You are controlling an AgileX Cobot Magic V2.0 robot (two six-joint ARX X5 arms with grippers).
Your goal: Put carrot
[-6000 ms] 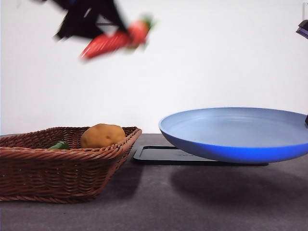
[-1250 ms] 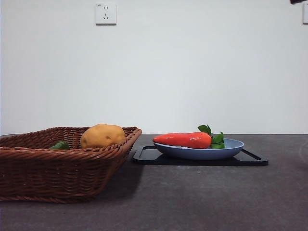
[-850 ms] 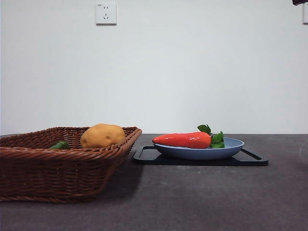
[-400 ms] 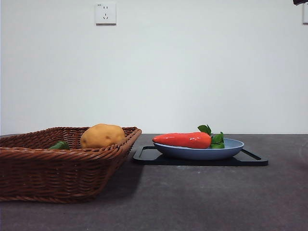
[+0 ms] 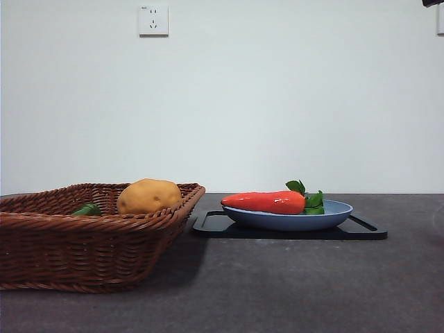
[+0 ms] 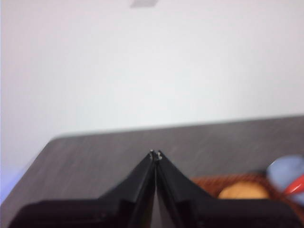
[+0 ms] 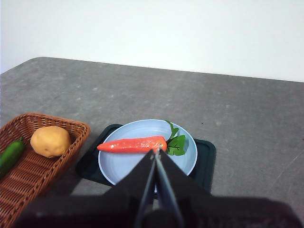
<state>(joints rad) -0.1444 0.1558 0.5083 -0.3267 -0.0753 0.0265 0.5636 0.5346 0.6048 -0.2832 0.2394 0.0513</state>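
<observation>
Right wrist view first: my right fingers (image 7: pixel 156 151) are pressed together with no gap and nothing between them, held high above the blue plate (image 7: pixel 118 164) and looking down on it. My left fingers (image 6: pixel 155 154) are likewise closed tip to tip and empty, raised well off the worktop (image 6: pixel 104 147), with the scene behind them blurred. On the front camera I see only a black tip (image 5: pixel 431 3) at the top right corner; I cannot say from that view which arm it belongs to.

Counting outward from there: one carrot (image 7: pixel 132 144), lying flat in the plate with its green leaves (image 7: pixel 176 141) at the thick end, the pointed end turned toward the basket. From the front the carrot (image 5: pixel 263 202) rests across the plate (image 5: pixel 326 216), leaves (image 5: pixel 309 197) on the side away from the basket. One plate, sitting on one black tray (image 7: pixel 205 156), which sits on the worktop (image 5: pixel 291 284).

One brown wicker basket (image 7: pixel 28 185) stands just beside the tray, apart from it. In it I count one tan potato (image 7: pixel 50 140) and one small green vegetable (image 7: pixel 10 153), lying near each other. Two white wall plates show on the wall behind.
</observation>
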